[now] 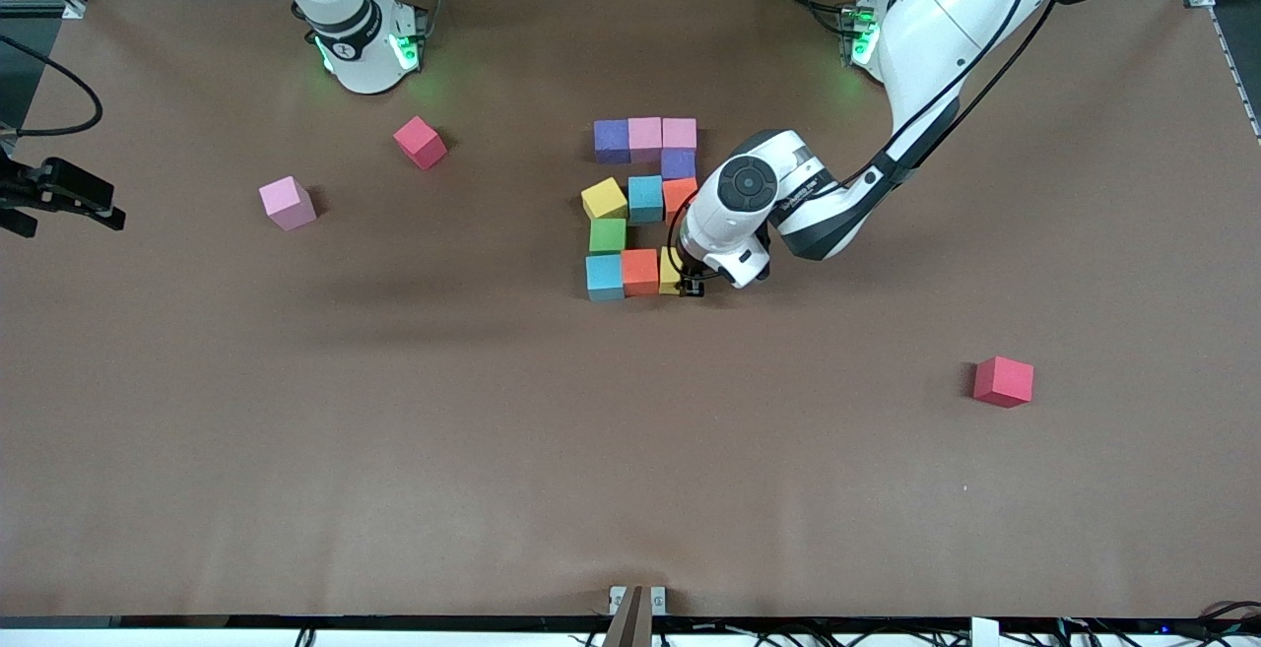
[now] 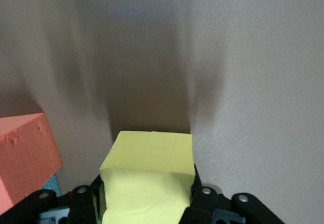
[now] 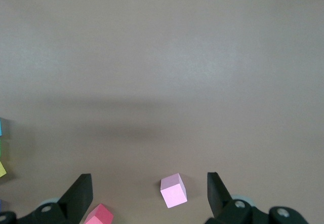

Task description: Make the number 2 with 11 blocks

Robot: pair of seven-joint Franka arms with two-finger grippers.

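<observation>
No writing is legible. The left arm reaches down, its left tool letting go of a yellow cube on the worktop beside the orange cube, completing the number 2. The right tool waits wide apart above a loose pink cube.

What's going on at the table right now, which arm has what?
The left gripper is opening to let go of a yellow cube, set beside the orange cube at the end of the row nearest the front camera of the number 2. With it, the digit's eleven cubes look all in place. The right gripper waits open, up over the right arm's end of the table, above a loose pink cube and a red cube.
</observation>
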